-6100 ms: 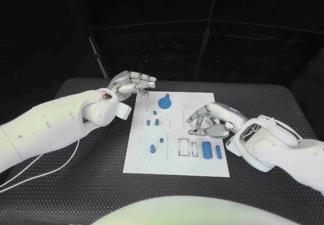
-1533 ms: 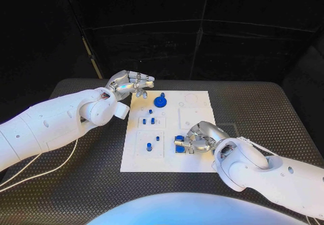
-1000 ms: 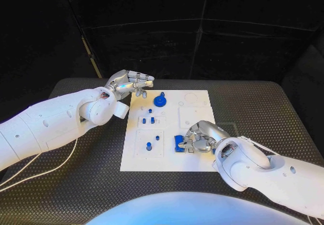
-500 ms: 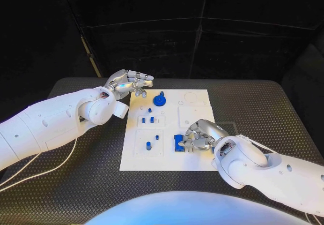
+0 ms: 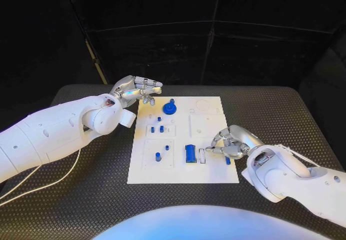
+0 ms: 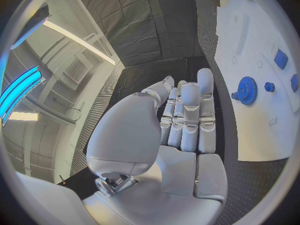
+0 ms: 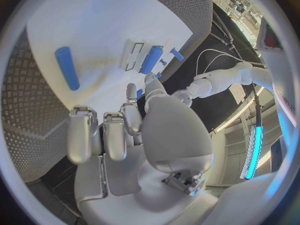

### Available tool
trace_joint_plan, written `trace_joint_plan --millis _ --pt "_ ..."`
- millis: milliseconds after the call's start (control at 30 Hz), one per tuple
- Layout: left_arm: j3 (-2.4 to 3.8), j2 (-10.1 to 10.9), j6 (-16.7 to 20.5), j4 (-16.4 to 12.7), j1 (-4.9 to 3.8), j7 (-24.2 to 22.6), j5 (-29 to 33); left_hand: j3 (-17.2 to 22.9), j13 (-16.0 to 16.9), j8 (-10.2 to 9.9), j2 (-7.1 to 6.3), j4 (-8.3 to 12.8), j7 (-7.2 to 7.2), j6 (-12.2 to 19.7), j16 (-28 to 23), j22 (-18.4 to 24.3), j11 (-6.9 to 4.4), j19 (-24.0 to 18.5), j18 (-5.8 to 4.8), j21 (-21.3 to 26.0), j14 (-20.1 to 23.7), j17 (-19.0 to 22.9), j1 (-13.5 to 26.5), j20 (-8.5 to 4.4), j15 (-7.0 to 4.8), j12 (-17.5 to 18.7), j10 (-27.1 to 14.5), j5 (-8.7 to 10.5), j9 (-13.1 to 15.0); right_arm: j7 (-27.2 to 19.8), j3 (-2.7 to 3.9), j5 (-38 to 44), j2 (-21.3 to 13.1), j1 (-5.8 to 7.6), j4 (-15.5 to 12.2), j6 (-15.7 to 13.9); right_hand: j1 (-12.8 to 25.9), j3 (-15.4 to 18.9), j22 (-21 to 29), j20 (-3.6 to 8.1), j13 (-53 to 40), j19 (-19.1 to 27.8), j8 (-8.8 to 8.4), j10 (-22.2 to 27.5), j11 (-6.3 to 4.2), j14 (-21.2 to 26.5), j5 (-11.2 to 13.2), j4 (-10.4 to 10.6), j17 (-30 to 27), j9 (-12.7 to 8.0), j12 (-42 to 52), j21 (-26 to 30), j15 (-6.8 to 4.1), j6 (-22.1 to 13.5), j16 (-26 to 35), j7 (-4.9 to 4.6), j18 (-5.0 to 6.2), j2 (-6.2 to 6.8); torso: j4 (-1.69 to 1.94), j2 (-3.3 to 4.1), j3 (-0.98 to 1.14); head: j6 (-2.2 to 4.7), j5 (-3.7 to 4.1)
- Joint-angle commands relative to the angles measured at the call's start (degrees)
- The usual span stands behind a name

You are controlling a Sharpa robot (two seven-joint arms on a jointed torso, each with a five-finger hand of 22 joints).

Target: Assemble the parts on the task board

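Task board [image 5: 216, 172] flat in the middle of the black worktop [image 5: 86, 200], long side running away from the robot

Right hand [image 5: 232, 142] low over the board's right edge, fingers apart and lightly curled, nothing held; one fingertip close to the narrow white slot beside the blue cylinder [image 5: 189, 153], contact impossible to tell. Cylinder lying in its rectangular recess near the board's right half, lengthwise. A second blue cylinder [image 7: 67, 67] loose on the white surface just ahead of the right hand's fingers in the right wrist view

Left hand [image 5: 137, 89] raised beside the board's far left corner, fingers held side by side and bent in, gripping nothing. Blue gear [image 5: 170, 108] standing on the far part of the board, near that hand but apart from it. Small blue pegs [image 5: 156, 129] upright in the left-hand recesses, further ones [image 5: 162, 152] nearer the robot
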State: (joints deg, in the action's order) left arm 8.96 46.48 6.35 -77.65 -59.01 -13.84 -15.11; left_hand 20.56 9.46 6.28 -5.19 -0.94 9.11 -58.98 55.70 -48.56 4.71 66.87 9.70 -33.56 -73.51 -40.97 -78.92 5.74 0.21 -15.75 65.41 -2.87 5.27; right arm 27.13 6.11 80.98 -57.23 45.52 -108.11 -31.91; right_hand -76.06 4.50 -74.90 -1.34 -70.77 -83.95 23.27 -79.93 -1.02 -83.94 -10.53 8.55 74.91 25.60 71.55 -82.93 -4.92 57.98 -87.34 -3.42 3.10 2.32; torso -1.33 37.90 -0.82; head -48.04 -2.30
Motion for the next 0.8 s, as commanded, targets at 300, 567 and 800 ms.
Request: trace_joint_plan --millis 300,567,800 --pt "0.03 -0.1 -0.1 -0.2 -0.06 -0.3 0.2 -0.3 0.1 -0.3 0.23 0.1 0.14 0.3 -0.4 0.1 0.17 0.0 0.66 0.2 0.3 0.1 0.4 0.40 0.11 -0.1 -0.4 0.13 -0.1 -3.9 0.17 -7.2 -6.6 0.23 -1.5 1.4 1.5 0.7 -0.3 -0.28 3.4 -0.7 -2.09 2.6 0.58 -4.6 0.1 0.6 8.4 -0.9 -4.0 1.0 0.56 -0.9 0.6 -0.63 -0.04 -0.20 0.05 0.11 -0.10 0.46 1.77" --pt "0.03 0.1 0.0 -0.4 -0.06 -0.4 0.2 -0.3 0.1 -0.3 0.23 0.1 0.14 0.3 -0.4 0.1 0.17 0.0 0.66 0.2 0.3 0.1 0.4 0.40 0.11 -0.1 -0.4 0.13 -0.1 1.8 0.15 2.4 -6.6 0.09 0.4 5.8 5.8 3.9 0.6 -0.66 4.5 -0.4 -4.06 2.9 0.88 -4.4 -6.4 3.4 7.6 -1.7 -5.4 1.7 0.86 -0.5 1.1 -0.86 0.16 0.55 -0.13 0.10 0.12 0.52 2.18" --pt "0.03 0.2 -0.1 -0.5 -0.05 -0.4 0.2 -0.3 0.1 -0.3 0.23 0.1 0.14 0.3 -0.4 0.1 0.17 0.0 0.66 0.2 0.3 0.1 0.4 0.40 0.11 -0.1 -0.4 0.13 -0.1 4.9 0.13 7.9 -5.8 -0.21 0.8 9.1 5.6 4.6 0.5 -0.62 4.3 -0.5 -3.99 2.7 0.71 -4.4 -6.7 3.8 7.6 -1.6 -5.2 1.7 0.75 0.4 1.2 -0.64 0.14 0.68 0.17 0.05 -0.03 0.39 2.31"
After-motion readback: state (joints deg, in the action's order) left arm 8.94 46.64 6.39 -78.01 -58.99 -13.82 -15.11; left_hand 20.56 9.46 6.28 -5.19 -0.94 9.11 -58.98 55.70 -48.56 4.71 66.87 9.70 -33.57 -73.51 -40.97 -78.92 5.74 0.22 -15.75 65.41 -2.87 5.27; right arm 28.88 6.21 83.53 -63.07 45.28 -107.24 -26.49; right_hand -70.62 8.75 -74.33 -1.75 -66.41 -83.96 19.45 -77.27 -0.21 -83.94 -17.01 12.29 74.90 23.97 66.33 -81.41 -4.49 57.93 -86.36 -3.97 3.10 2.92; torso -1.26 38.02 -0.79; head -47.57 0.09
